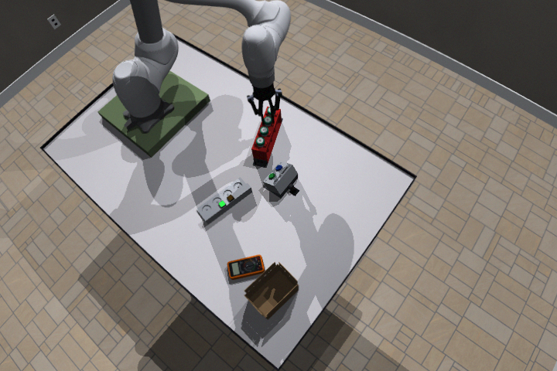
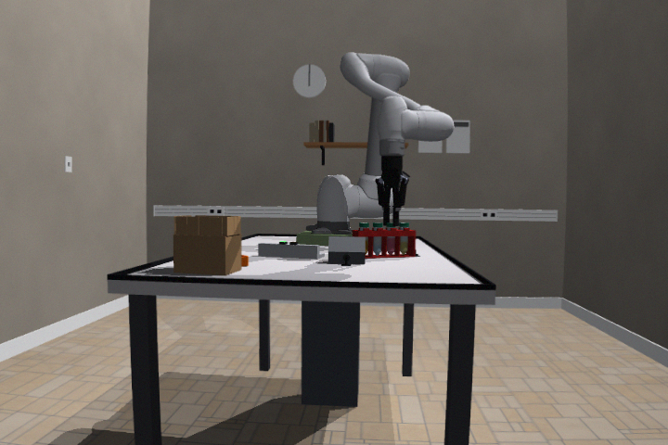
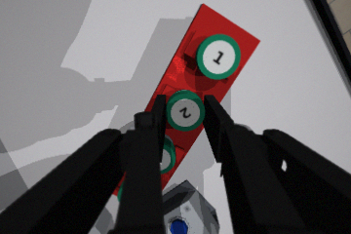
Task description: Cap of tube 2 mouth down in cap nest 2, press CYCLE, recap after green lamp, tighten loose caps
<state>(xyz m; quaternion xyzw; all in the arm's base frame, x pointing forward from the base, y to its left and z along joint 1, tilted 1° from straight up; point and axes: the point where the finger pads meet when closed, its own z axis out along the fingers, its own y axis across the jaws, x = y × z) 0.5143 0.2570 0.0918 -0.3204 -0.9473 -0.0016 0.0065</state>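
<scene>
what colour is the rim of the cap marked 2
Green, around a grey top with a black 2; the cap shows best in the wrist view, between the gripper fingers.

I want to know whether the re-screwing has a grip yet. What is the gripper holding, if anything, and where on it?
The gripper is shut on the cap of tube 2, one finger on each side of its green rim, with the cap seated on its tube.
</scene>
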